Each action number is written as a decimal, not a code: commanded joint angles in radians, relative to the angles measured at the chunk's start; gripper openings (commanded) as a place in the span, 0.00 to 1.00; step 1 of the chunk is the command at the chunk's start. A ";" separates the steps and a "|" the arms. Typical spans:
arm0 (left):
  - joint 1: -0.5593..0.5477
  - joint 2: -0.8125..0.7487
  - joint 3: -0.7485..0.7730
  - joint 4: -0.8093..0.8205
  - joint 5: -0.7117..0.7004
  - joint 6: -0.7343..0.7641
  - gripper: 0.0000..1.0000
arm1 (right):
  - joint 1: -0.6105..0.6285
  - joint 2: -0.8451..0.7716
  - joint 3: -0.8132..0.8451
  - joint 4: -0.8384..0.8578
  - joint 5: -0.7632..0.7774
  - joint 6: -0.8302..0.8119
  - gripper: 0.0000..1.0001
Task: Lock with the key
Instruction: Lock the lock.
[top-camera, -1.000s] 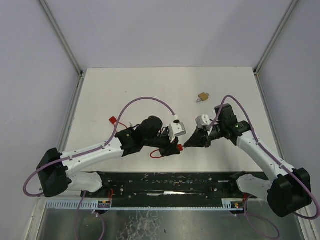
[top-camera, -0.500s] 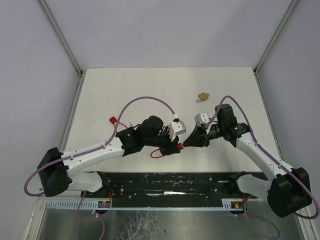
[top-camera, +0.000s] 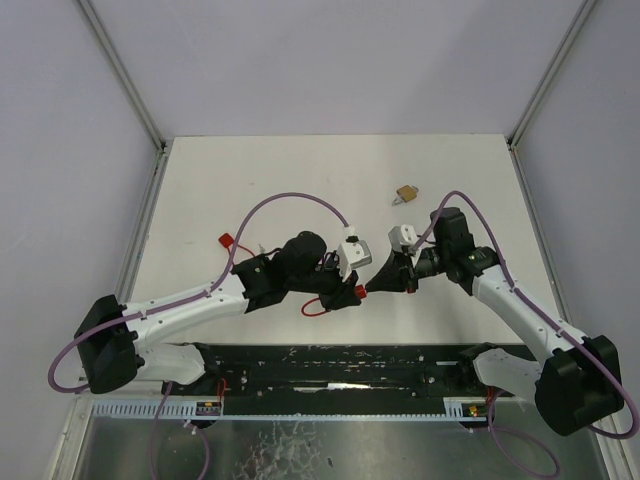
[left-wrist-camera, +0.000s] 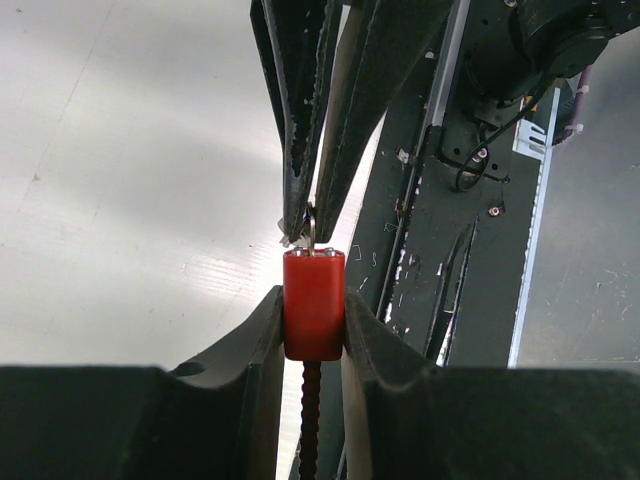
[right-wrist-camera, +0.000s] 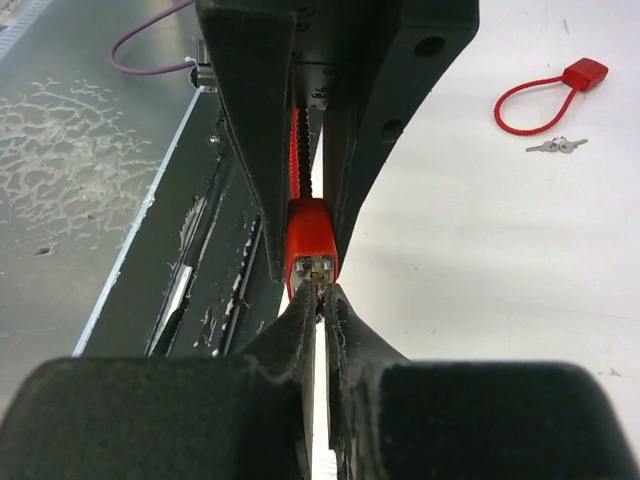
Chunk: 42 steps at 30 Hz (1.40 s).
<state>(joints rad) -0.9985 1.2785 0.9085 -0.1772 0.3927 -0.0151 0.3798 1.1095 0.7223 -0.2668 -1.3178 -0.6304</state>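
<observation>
Right white robot arm (top-camera: 505, 295) has crept inward toward centre since a second ago, wrist rolled slightly. Left white robot arm (top-camera: 190, 305) has barely budged; its load sits a touch higher in the overhead view.

White worktop (top-camera: 300, 170) layout is unchanged.

Left end effector (left-wrist-camera: 313, 300) is pressed together on the small red plastic cable-lock body (left-wrist-camera: 313, 310), one pad on each side face. It holds the body off the worktop between the two arms, keyway end pointing at the right arm.

Right end effector (right-wrist-camera: 318, 297) has its tips pinched nearly together on the small silver key (left-wrist-camera: 309, 237), which meets the end face of the lock body. I can't tell how deep the blade is seated; the tips hide it.

My read: insertion is done or nearly so, and the wrist roll looks like the start of the turn. Nothing shows whether the lock has engaged.

Risks: the key slipping in that thin pinch, or the body twisting in the left pads.

Not in play: spare red cable lock (right-wrist-camera: 548, 90) with loose keys (right-wrist-camera: 557, 146) just beside it, and a small brass padlock (top-camera: 405, 193) further back.
</observation>
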 joint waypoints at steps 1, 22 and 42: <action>-0.002 -0.016 0.035 0.069 0.016 0.009 0.00 | 0.009 -0.017 0.018 -0.032 0.031 -0.065 0.05; 0.106 0.064 0.093 0.129 0.391 -0.123 0.00 | 0.009 -0.073 0.052 -0.359 0.083 -0.629 0.00; -0.071 0.030 0.049 0.222 -0.119 0.216 0.00 | 0.001 -0.077 -0.031 0.056 0.206 -0.121 0.02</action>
<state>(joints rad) -1.0489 1.2945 0.9054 -0.1520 0.2798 0.2890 0.3828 1.0340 0.7124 -0.3305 -1.2137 -0.8238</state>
